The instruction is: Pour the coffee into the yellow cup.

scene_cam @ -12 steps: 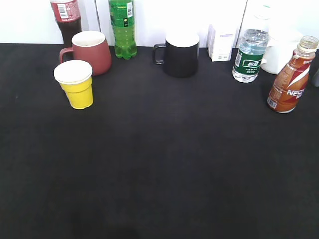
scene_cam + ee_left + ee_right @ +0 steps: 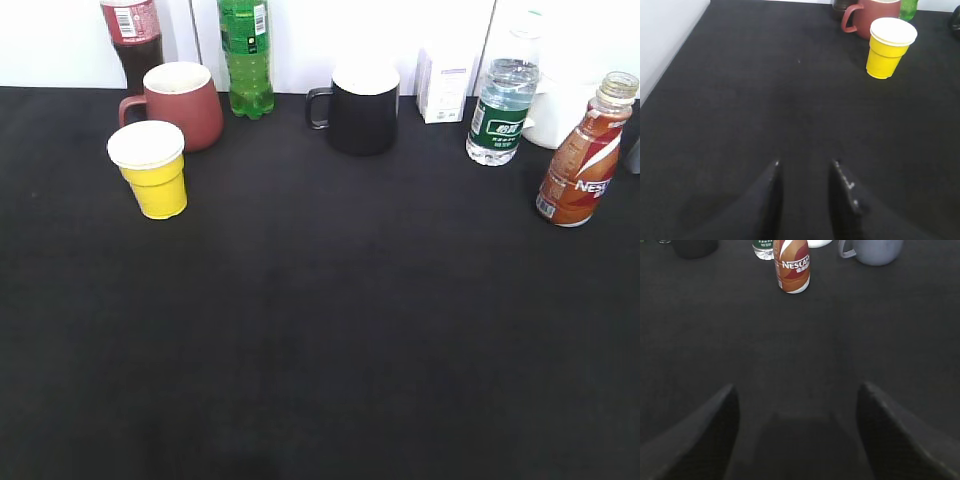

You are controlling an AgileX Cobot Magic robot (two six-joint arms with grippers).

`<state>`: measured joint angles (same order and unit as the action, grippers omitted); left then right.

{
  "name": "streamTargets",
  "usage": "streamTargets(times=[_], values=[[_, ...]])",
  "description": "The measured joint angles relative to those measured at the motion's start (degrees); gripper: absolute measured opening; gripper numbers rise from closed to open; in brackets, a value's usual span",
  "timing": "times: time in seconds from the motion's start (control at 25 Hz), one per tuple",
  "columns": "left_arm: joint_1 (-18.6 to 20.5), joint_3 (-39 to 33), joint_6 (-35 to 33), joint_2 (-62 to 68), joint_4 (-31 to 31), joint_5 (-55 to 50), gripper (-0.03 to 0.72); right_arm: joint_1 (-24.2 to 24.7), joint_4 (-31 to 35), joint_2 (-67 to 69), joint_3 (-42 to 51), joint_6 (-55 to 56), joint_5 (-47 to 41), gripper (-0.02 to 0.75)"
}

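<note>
The coffee bottle (image 2: 583,160) with its red-orange-white label stands upright at the far right of the black table; in the right wrist view it (image 2: 792,267) stands far ahead of my right gripper (image 2: 797,390), which is open and empty. The yellow cup (image 2: 153,171) stands upright at the left, in front of a dark-red mug. In the left wrist view the cup (image 2: 887,48) is far ahead and to the right of my left gripper (image 2: 806,164), which is open and empty. Neither gripper shows in the exterior view.
A dark-red mug (image 2: 187,105), cola bottle (image 2: 133,35), green bottle (image 2: 246,55), black mug (image 2: 360,108), white box (image 2: 444,86) and water bottle (image 2: 503,105) line the back edge. A grey mug (image 2: 872,250) stands right of the coffee bottle. A white wall (image 2: 665,40) borders the table's left side.
</note>
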<state>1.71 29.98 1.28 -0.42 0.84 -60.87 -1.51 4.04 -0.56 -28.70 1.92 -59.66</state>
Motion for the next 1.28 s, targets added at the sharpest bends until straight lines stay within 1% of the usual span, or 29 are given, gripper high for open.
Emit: streamTargets(times=[0.04,0.08,0.12,0.16,0.24,0.36,0.44,0.52,0.56,0.6,0.68,0.72,0.76,0.84,0.92,0.96,1.04,1.12,1.16,1.2,1.24,1.28], values=[[0.0,0.0,0.0,0.0,0.0,0.0,0.362,0.0,0.0,0.0,0.0,0.0,0.0,0.571],[0.0,0.0,0.0,0.0,0.0,0.05,0.452,0.0,0.0,0.0,0.0,0.0,0.0,0.571],[0.0,0.27,0.0,0.24,0.0,0.39,0.513,0.0,0.0,0.0,0.0,0.0,0.0,0.571],[0.0,1.06,0.0,2.04,0.0,2.26,0.545,0.0,0.0,0.0,0.0,0.0,0.0,0.571],[0.0,3.06,-0.71,9.47,0.05,9.61,0.561,0.0,0.0,0.0,0.0,0.0,0.0,0.571],[0.0,4.14,-1.28,22.79,1.34,31.4,0.563,0.0,0.0,0.0,0.0,0.0,0.0,0.571],[-0.59,4.14,-6.33,30.16,4.73,45.27,0.563,0.0,0.0,0.0,0.0,0.0,0.0,0.571],[-4.71,4.14,-7.95,36.68,4.74,56.01,0.563,0.0,0.0,0.0,0.0,0.0,0.0,0.571],[-8.03,3.58,-7.96,39.64,4.74,60.87,0.563,0.0,0.0,0.0,0.0,0.0,0.0,0.571],[-11.22,1.41,-8.09,42.65,5.17,66.57,0.563,0.0,0.0,0.0,0.0,0.0,0.0,0.571],[-16.73,-6.08,-8.1,50.04,5.12,80.88,0.563,0.0,0.0,0.0,0.0,0.0,0.0,0.571],[-18.64,-10.48,-8.1,52.81,5.12,87.81,0.563,0.0,0.0,0.0,0.0,0.0,0.0,0.571],[-20.49,-13.43,-8.1,55.95,5.12,93.4,0.563,0.0,0.02,0.0,0.0,0.0,0.0,0.571],[-22.77,-15.24,-8.1,63.61,5.12,98.68,0.563,0.0,0.02,0.0,0.0,0.0,0.0,0.571],[-23.27,-15.24,-8.1,72.04,4.84,102.62,0.562,0.0,0.02,0.0,0.0,0.0,0.0,0.571],[-23.27,-15.24,-8.1,76.35,3.74,104.88,0.555,0.0,0.02,0.0,0.0,0.0,0.0,0.571],[-23.27,-15.24,-4.02,84.29,2.81,110.84,0.529,0.0,0.02,0.0,0.0,0.0,0.0,0.571],[-23.27,-15.24,-1.28,91.52,0.8,122.58,0.528,0.0,0.02,0.0,0.0,0.01,0.0,0.571],[-23.27,-14.94,-0.5,95.02,0.38,127.37,0.559,0.0,0.02,0.0,0.0,0.01,0.0,0.571],[-23.27,-13.77,0.81,98.03,0.38,128.51,0.62,0.0,0.02,0.0,0.0,0.01,0.0,0.571],[-23.27,-11.87,1.49,100.86,0.38,128.65,0.661,0.0,0.02,0.0,0.0,0.01,0.0,0.571],[-23.27,-9.94,1.6,102.9,0.38,128.46,0.675,0.0,0.02,0.0,0.0,0.01,0.0,0.571]])
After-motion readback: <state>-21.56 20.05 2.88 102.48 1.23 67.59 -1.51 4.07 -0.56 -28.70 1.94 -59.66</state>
